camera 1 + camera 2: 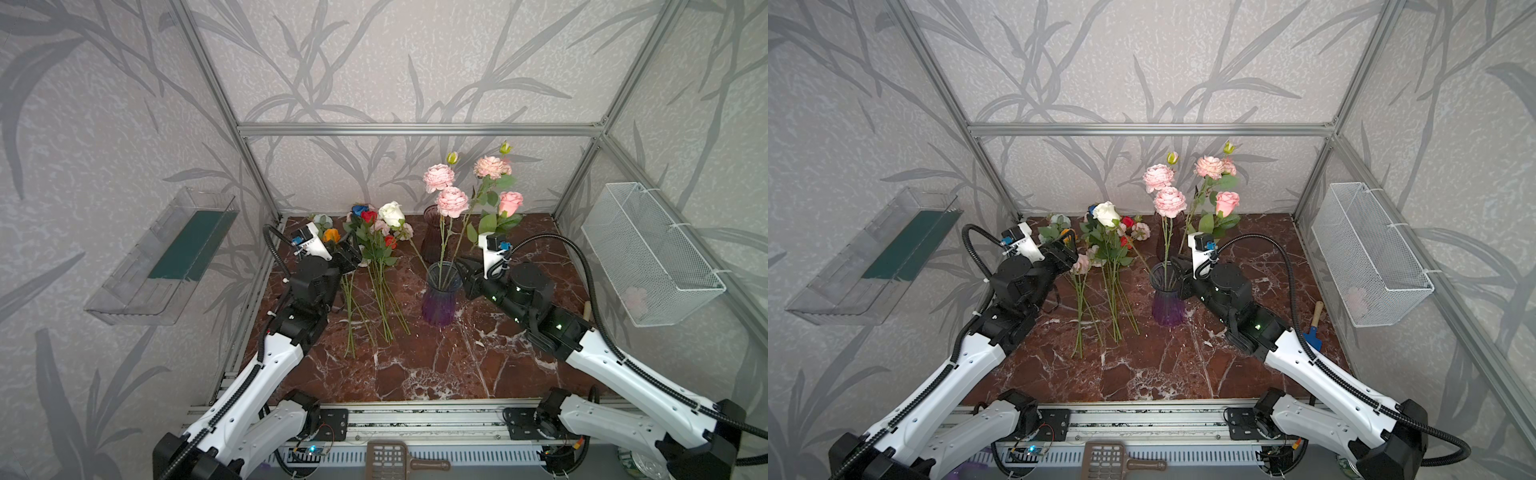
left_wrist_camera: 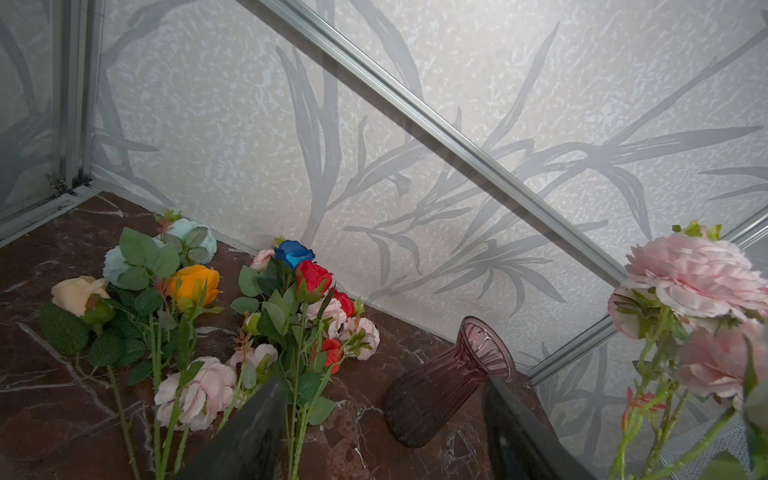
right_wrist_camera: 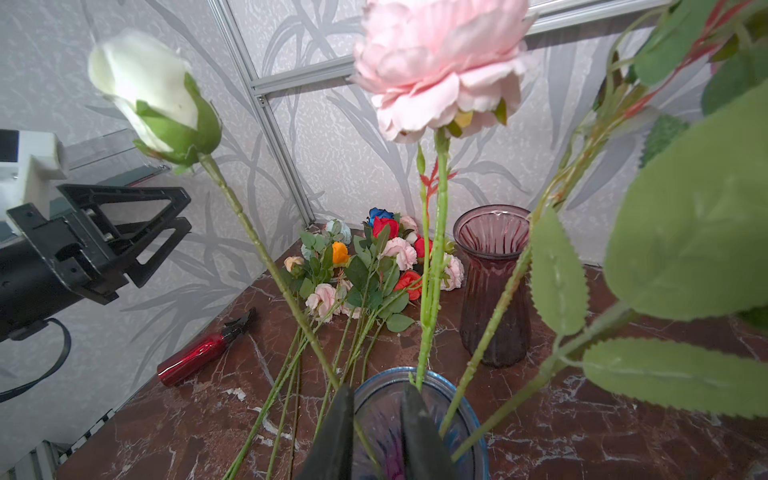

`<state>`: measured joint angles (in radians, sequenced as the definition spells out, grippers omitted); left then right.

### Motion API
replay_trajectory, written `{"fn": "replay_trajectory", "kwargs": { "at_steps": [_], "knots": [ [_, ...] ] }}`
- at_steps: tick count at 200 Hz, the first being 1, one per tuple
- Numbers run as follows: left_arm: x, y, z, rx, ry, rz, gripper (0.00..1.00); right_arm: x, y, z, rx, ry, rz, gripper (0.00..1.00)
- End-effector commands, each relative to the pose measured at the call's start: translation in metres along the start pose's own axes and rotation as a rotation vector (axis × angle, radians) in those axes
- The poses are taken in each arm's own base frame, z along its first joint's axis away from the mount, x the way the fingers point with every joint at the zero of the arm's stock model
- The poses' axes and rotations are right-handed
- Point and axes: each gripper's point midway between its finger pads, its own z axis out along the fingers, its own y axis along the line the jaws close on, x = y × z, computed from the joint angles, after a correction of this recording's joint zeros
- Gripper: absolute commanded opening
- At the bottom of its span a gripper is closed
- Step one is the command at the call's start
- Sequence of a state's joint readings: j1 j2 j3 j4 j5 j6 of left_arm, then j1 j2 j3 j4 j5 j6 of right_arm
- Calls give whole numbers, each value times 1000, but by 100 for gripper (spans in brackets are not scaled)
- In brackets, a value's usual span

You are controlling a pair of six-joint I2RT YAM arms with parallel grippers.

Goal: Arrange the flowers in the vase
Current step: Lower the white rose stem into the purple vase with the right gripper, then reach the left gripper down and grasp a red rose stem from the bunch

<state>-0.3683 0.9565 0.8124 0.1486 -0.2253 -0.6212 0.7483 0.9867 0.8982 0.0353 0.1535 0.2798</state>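
Observation:
A clear vase (image 1: 441,297) with a blue rim and purple base stands mid-table and holds several pink flowers (image 1: 452,201) on long stems. A white rose (image 3: 145,83) leans out of it to the left. My right gripper (image 3: 377,395) hovers at the vase's rim (image 3: 465,399), its jaws slightly apart, and the white rose's stem runs loose through the gap. More flowers (image 2: 299,316), red, blue, orange and pale pink, lie in a heap on the table to the left. My left gripper (image 1: 353,253) hangs open and empty above that heap.
A dark red ribbed vase (image 1: 432,232) stands empty behind the clear one. A red spray bottle (image 3: 199,353) lies near the left wall. A trowel (image 1: 1314,324) lies at the right edge. A wire basket (image 1: 648,253) and a clear shelf (image 1: 166,257) hang on the side walls.

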Motion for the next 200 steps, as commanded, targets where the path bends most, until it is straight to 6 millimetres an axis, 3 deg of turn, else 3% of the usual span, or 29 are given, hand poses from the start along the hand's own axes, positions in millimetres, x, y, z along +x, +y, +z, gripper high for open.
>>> {"fn": "replay_trajectory", "kwargs": {
  "at_steps": [1,33,51,81,105,121,153,176,200],
  "knots": [
    [-11,13,1,-99,-15,6,74,-10,3,-9,-17,-30,5,23],
    [4,48,18,-223,48,-59,73,-21,2,-20,-14,-61,-6,23],
    [18,78,35,-286,103,-130,71,-22,-1,-25,-4,-71,-6,24],
    [55,131,65,-408,247,-220,64,-14,-5,-28,8,-62,3,24],
    [89,152,86,-461,419,-190,60,-9,-10,-31,22,-61,7,25],
    [114,158,98,-470,543,-155,56,-4,-13,-33,32,-59,8,25],
    [154,148,115,-412,769,-101,51,4,-19,-38,51,-49,1,27],
    [171,146,116,-442,871,32,49,12,-23,-41,66,-37,0,28],
    [182,129,115,-425,910,165,48,20,-27,-42,73,-23,2,29]
  ]
}}
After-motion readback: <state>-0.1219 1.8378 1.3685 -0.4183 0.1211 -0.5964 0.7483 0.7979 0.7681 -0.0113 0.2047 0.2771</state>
